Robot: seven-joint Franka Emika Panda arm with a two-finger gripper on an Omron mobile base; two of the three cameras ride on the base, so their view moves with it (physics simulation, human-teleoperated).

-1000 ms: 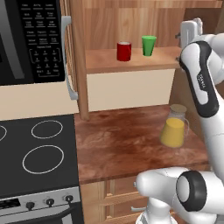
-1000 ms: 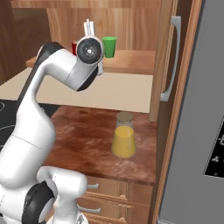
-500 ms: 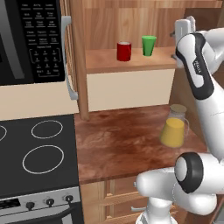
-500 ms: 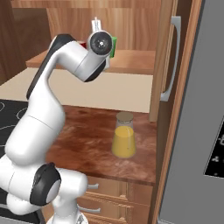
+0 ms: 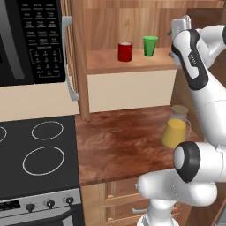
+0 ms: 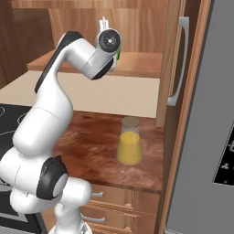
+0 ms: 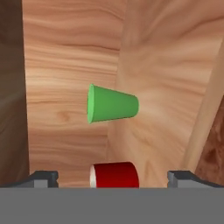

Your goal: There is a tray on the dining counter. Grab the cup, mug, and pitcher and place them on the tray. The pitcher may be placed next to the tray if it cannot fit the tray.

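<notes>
Since a second ago, the arm has been swung up and inward, so that the gripper (image 7: 112, 177) is now raised at shelf height near the cup (image 5: 150, 45). Its jaws are held wide apart, with nothing between them. The cup, a bright green tapered tumbler without a handle, is seen upright on the wooden shelf (image 5: 132, 62), just beside the red cylindrical mug (image 5: 125, 51). The pitcher (image 6: 130, 147), clear-necked with a yellow-orange lower body, is left standing on the lower countertop (image 5: 123, 145).
</notes>
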